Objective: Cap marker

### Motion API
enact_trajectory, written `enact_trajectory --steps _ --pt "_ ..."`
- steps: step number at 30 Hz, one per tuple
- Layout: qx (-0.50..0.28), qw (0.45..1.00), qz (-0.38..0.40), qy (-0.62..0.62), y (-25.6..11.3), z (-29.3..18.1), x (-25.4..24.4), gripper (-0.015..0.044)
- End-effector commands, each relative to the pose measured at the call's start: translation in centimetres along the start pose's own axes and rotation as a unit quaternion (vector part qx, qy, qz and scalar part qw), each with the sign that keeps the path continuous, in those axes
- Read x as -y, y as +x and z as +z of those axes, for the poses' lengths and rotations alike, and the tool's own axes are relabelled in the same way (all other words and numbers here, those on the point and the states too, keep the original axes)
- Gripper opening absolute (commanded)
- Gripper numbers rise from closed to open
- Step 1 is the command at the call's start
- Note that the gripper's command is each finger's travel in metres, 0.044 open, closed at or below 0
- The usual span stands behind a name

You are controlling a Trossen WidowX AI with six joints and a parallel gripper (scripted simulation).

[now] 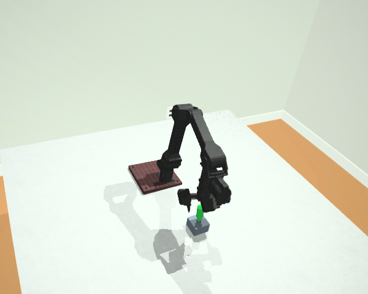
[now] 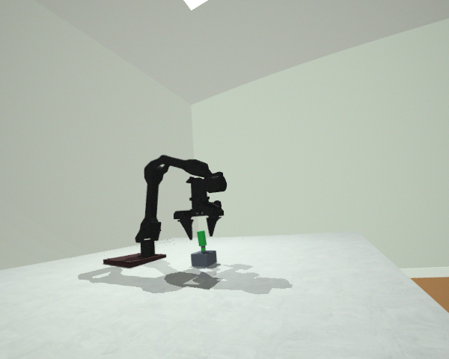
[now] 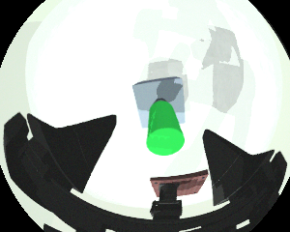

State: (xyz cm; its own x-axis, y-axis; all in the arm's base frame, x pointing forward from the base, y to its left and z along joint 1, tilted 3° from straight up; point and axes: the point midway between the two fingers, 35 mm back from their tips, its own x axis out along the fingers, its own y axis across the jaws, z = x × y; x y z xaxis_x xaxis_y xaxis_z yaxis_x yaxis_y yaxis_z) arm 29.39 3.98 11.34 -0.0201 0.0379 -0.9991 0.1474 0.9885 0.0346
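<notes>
The green cap (image 1: pixel 199 213) (image 2: pixel 202 238) (image 3: pixel 165 141) sits on top of the marker (image 2: pixel 203 248), with a slight lean to the left in the exterior view. A short piece of the marker shows between the cap and the grey-blue holder block (image 1: pixel 195 230) (image 2: pixel 203 260) (image 3: pixel 144 97). Whether the cap is fully clicked on cannot be told. My gripper (image 2: pixel 200 236) (image 3: pixel 160 124) is open and empty. Its fingers stand wide apart on either side of the cap, with the tips near the height of the cap's top and clear of it. In the top view one finger is largely hidden.
The arm's dark red base board (image 1: pixel 143 177) (image 2: pixel 120 261) (image 3: pixel 190 188) lies on the white table (image 1: pixel 67 253) (image 2: pixel 120 320), behind the holder block in the top view and left of it in the exterior view. The arm's shadows fall around the block.
</notes>
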Motion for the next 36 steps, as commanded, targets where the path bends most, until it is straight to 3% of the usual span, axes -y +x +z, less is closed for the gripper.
enact_trajectory --steps 1,8,14,25,36 --pt "0.009 1.000 0.002 -0.001 -4.4 0.3 -0.1 0.0440" --pt "0.008 1.000 0.002 -0.001 -6.3 0.0 0.0 0.0440" --pt "0.010 0.989 0.002 -0.149 -5.4 -0.1 0.2 0.0282" --pt "0.010 0.988 0.002 -0.155 -5.3 -0.1 0.2 0.0000" --pt "0.010 0.988 0.002 -0.155 -5.3 -0.1 0.2 0.0000"
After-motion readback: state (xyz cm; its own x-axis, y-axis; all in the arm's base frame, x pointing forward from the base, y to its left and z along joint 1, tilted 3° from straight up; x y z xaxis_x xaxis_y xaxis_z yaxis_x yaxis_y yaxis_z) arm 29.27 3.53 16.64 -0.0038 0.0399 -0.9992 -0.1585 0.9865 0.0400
